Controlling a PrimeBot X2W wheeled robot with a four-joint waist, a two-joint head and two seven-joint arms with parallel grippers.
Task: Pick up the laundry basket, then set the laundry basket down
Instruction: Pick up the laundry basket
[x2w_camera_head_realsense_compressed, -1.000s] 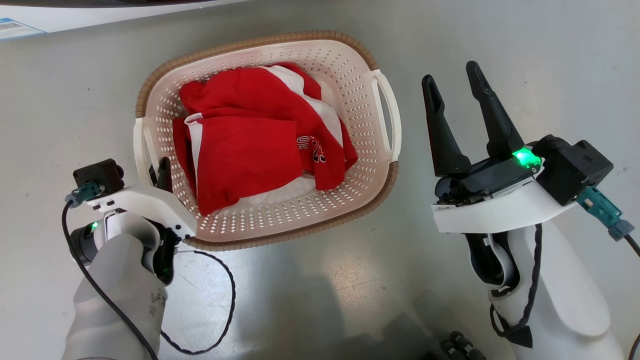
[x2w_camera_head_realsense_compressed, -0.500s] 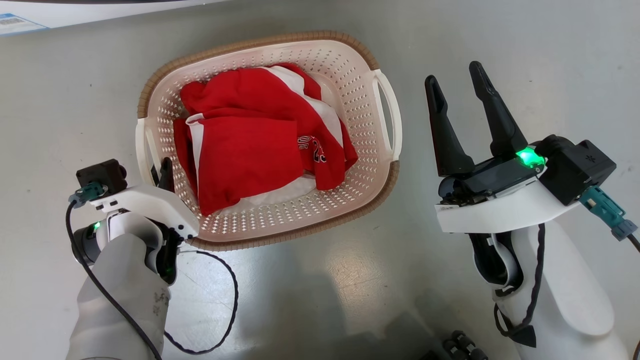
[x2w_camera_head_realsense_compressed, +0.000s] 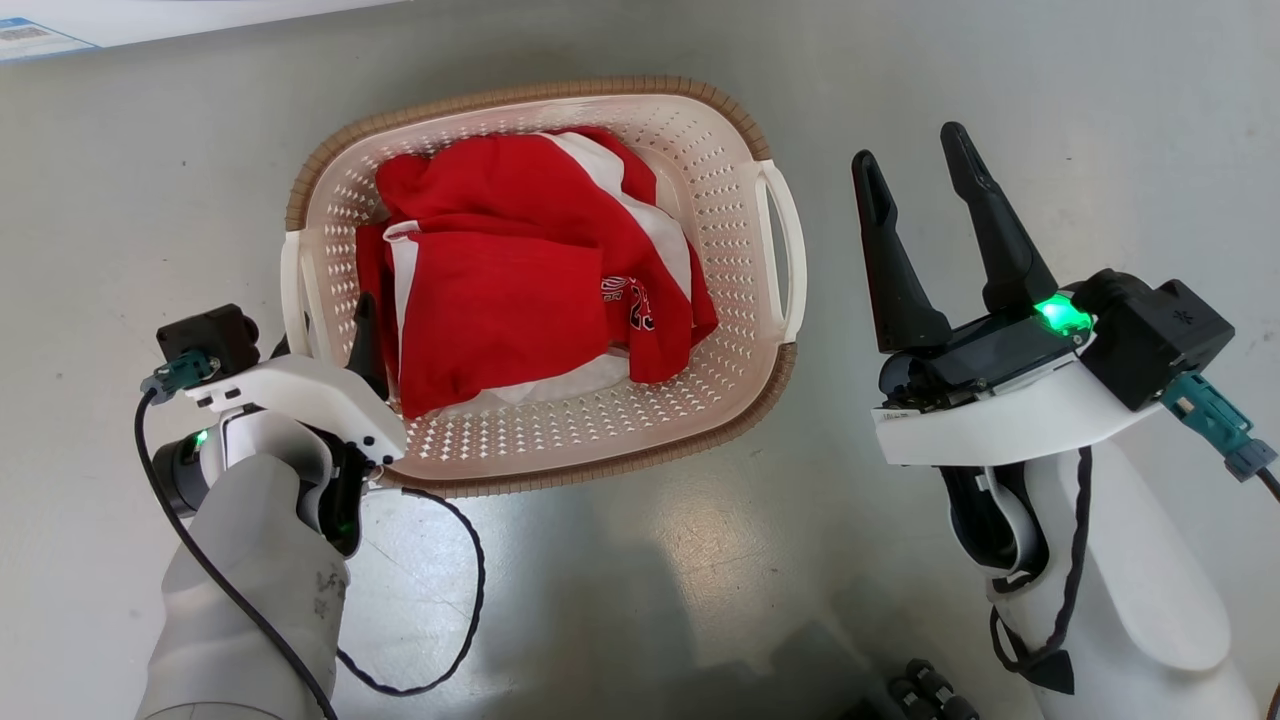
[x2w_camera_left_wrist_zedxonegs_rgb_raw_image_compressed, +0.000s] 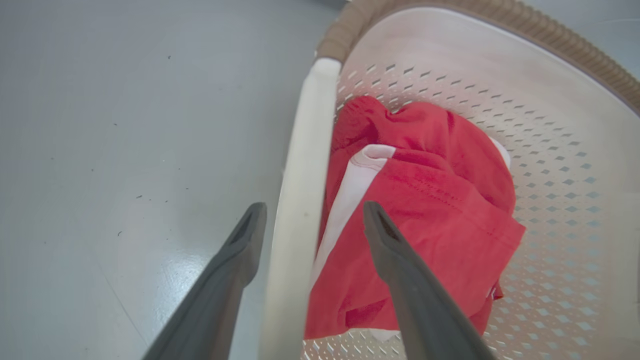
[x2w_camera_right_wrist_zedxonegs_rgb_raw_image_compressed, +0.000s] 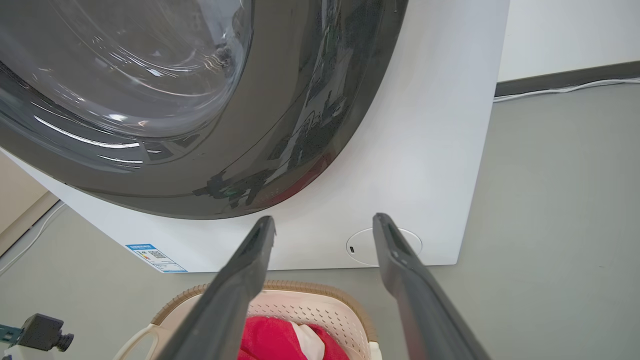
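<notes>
Straddling the laundry basket (x2w_camera_left_wrist_zedxonegs_rgb_raw_image_compressed: 500, 65) handle (x2w_camera_left_wrist_zedxonegs_rgb_raw_image_compressed: 306, 160); left tool (x2w_camera_left_wrist_zedxonegs_rgb_raw_image_compressed: 315, 207) fully open.

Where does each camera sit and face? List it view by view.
Head view: on the head, looking down at the cream perforated plastic laundry basket; left claw, right claw, forearms show.
Left wrist view: on the left wrist, along its fingers straddling the basket's white plastic handle.
Right wrist view: on the right wrist, facing the large white washing machine; its fingers show.
Shared: all three show the basket.
</notes>
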